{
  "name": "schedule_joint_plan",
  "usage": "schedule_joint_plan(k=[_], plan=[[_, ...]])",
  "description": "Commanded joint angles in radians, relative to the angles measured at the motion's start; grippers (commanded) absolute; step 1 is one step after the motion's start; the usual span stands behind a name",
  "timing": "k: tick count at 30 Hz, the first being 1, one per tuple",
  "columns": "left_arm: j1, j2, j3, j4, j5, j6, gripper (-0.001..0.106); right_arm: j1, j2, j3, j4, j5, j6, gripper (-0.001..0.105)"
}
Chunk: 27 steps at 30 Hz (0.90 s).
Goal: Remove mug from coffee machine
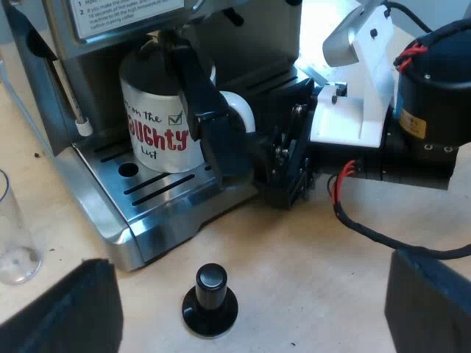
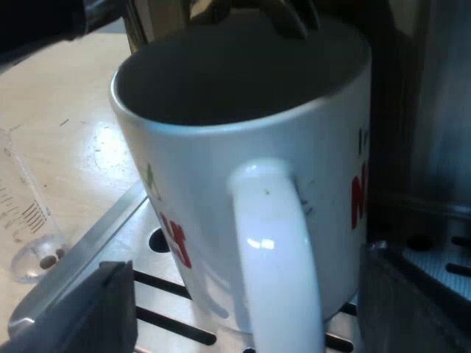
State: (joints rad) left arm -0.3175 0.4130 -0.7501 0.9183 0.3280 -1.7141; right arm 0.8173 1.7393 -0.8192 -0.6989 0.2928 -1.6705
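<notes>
Pale counter (image 1: 331, 279) with the machine (image 1: 44, 88); the mug (image 1: 158, 125) stands on its drip tray (image 1: 158, 193). Right gripper (image 2: 257, 316) has fingers apart astride the handle (image 2: 276, 250): the grasping step, I judge; next they must close and draw it out. Left gripper (image 1: 249, 312) has fingers apart, near the tamper (image 1: 210, 294)

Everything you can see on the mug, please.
The mug is white glazed ceramic, its inside looking dark, with red and black lettering and a green tick. It stands upright on the espresso machine's drip tray, under the spouts, handle toward the right claw. The claw's fingers sit open either side of it; contact is unclear.
</notes>
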Motion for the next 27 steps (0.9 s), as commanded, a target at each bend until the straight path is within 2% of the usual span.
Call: schedule_joint_plan(k=[1, 12, 18, 19, 21, 27], plan=[[-0.005, 0.000, -0.005, -0.003, 0.007, 0.002, 0.087, -0.012, 0.006, -0.007, -0.023, 0.003, -0.016, 0.064], [-0.005, 0.000, -0.005, -0.003, 0.007, 0.002, 0.087, -0.047, 0.006, -0.007, -0.023, -0.037, -0.039, 0.064], [-0.005, 0.000, -0.005, -0.003, 0.007, 0.002, 0.087, -0.046, 0.006, -0.007, -0.023, -0.036, -0.056, 0.060], [-0.005, 0.000, -0.005, -0.003, 0.007, 0.002, 0.087, -0.046, 0.006, -0.007, -0.023, -0.043, -0.059, 0.053], [-0.005, 0.000, -0.005, -0.003, 0.007, 0.002, 0.087, -0.046, 0.006, -0.007, -0.023, -0.043, -0.059, 0.049], [-0.005, 0.000, -0.005, -0.003, 0.007, 0.002, 0.087, -0.046, 0.006, -0.007, -0.023, -0.043, -0.059, 0.024]])
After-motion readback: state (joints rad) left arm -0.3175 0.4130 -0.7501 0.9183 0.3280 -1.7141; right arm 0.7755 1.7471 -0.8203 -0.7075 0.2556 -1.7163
